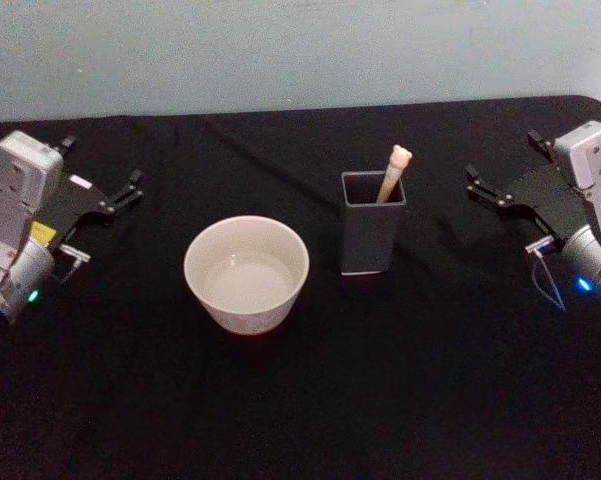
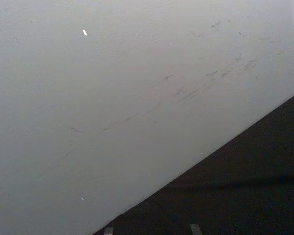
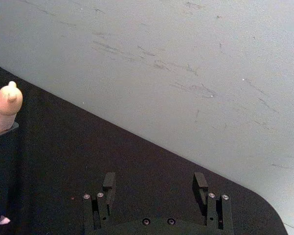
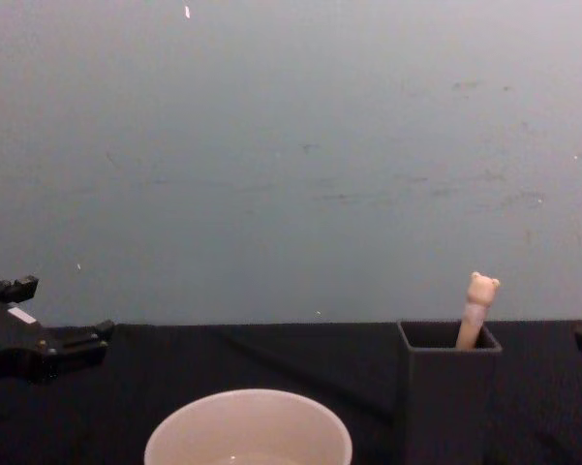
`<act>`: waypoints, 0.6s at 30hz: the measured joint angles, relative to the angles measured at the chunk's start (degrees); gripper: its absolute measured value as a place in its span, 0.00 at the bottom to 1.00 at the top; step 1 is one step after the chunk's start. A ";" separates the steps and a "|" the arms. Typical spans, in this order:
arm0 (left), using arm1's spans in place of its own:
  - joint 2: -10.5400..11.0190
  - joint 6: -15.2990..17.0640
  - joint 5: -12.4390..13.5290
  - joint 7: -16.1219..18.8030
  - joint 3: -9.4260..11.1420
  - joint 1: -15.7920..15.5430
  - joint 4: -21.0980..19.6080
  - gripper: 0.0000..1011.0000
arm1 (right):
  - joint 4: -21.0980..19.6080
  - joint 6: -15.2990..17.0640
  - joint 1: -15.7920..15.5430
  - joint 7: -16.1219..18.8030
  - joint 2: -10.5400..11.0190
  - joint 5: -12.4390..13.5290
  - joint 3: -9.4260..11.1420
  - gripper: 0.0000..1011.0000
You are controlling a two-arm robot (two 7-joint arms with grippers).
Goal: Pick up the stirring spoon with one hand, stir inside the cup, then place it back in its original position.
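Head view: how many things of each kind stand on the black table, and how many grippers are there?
cup: 1
stirring spoon: 1
dark grey holder: 1
grippers: 2, left gripper and right gripper, both open
Total: 5

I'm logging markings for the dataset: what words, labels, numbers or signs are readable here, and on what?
None can be read.
Yellow label on the left wrist: too blurred.
Pale sticker on the left pincer: too blurred.
Cream-white round cup, dark grey square holder, beige bear-knobbed stirring spoon: no print visible.
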 joint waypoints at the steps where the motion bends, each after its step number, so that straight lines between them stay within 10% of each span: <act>1: 0.00 0.00 0.00 0.00 0.00 0.00 0.00 0.99 | 0.00 0.00 0.00 0.00 0.00 0.00 0.00 0.99; 18: 0.00 0.00 0.00 0.00 0.00 0.00 0.00 0.99 | -1.86 0.08 -0.49 3.50 0.22 1.40 1.36 0.99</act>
